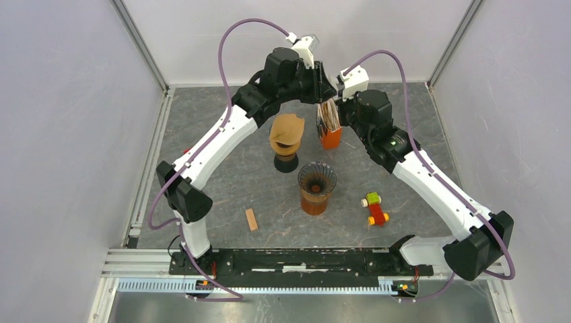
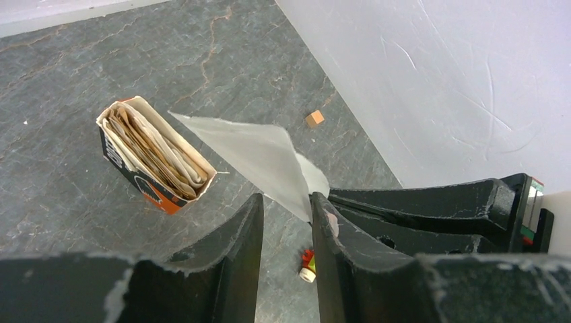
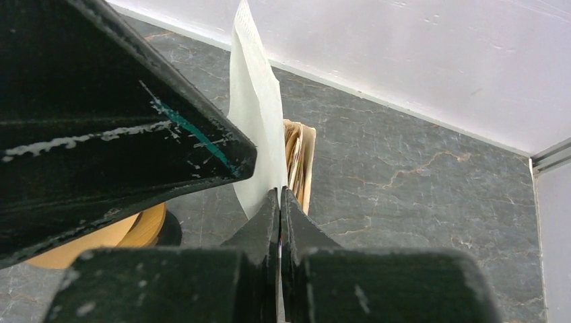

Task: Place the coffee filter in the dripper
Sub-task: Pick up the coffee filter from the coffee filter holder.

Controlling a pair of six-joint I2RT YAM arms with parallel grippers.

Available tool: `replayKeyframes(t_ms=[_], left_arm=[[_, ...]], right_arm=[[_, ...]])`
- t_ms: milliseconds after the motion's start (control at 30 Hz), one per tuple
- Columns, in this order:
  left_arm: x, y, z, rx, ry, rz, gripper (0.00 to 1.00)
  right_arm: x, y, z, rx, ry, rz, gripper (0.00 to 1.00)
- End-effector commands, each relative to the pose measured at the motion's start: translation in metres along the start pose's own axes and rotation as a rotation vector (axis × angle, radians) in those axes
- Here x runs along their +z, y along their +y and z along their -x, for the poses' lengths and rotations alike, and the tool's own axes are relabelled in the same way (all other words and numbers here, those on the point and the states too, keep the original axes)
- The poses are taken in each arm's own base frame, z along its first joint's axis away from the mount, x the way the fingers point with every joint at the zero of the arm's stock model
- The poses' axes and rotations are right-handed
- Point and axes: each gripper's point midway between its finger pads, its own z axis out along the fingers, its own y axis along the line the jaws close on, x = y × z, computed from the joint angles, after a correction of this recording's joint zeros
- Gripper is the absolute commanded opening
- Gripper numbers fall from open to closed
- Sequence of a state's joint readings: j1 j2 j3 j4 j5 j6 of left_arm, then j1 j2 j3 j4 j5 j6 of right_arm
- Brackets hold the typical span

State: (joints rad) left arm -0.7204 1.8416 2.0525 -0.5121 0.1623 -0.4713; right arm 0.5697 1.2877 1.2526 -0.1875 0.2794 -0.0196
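1. Pinching the lower edge of the white coffee filter (image 3: pixel 256 114), the right gripper (image 3: pixel 280 196) has its jaws pressed together on the paper.
2. The filter stands roughly upright in the air, near the open top of the orange box (image 1: pixel 328 128) packed with more filters.
3. The left gripper (image 2: pixel 286 202) has its jaws spread, with a clear gap between them. The filter's lower corner lies in that gap against one finger (image 2: pixel 322 225) and is not clamped.
4. Both grippers meet at the far side of the desk (image 1: pixel 269 202), at about 12 o'clock from the dripper (image 1: pixel 316 178).
5. The dripper is ribbed glass and sits on an amber glass pot (image 1: pixel 315 203) near the desk's middle. No paper shows inside it.
6. At about 11 o'clock from the dripper, a brown cone (image 1: pixel 287 131) rests on a black stand (image 1: pixel 286 163).
7. A wooden block (image 1: pixel 251 219) lies at 8 o'clock from the dripper, and a toy car (image 1: pixel 376 208) at 4 o'clock. Both are apart from it.
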Motion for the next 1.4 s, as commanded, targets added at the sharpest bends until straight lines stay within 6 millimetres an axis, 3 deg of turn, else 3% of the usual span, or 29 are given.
replayKeyframes(t_ms=[0, 167, 300, 567, 967, 1367], left_arm=[[0.000, -0.021, 0.023, -0.021, -0.064, -0.066, 0.39], [0.005, -0.018, 0.020, -0.024, -0.056, -0.062, 0.38], [0.008, -0.019, 0.016, -0.030, -0.045, -0.072, 0.31], [0.009, -0.020, 0.013, -0.021, -0.037, -0.083, 0.03], [-0.009, -0.014, 0.018, 0.112, -0.054, -0.053, 0.02], [-0.020, 0.000, 0.011, 0.222, -0.044, 0.007, 0.02]], right_arm=[[0.001, 0.004, 0.012, 0.012, -0.044, 0.010, 0.00], [0.001, 0.005, 0.013, 0.014, -0.047, 0.021, 0.00], [-0.001, 0.005, 0.014, 0.014, -0.050, 0.020, 0.00], [-0.001, 0.004, 0.013, 0.013, -0.051, 0.015, 0.00], [-0.010, -0.021, 0.016, -0.046, -0.070, -0.096, 0.00], [-0.018, -0.028, 0.021, -0.049, -0.090, -0.121, 0.00]])
